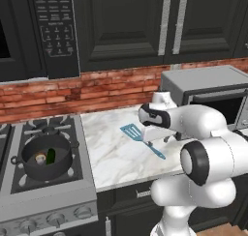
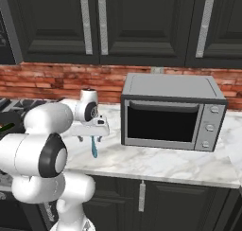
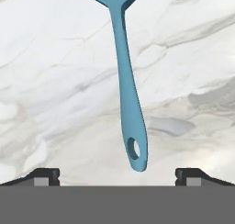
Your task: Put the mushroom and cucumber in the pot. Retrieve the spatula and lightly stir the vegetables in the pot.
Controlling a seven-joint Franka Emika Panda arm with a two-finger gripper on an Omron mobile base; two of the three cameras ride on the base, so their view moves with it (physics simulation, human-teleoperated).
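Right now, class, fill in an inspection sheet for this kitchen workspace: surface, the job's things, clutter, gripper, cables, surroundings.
Surface: marble counter beside the stove.
Job's things: pot on a burner, with the mushroom and cucumber inside; spatula lying flat on the counter, not yet picked up.
Clutter: nothing seen.
Gripper: gripper open, above the spatula's handle end, fingertips either side of it and apart from it.
Cables: nothing seen.
Surroundings: toaster oven on the counter, brick backsplash, dark cabinets above, microwave over the stove.

Dark cabinets [image 2: 142,22], red brick backsplash [image 1: 87,92], white marble counter [image 2: 160,161], steel toaster oven [image 2: 172,112]
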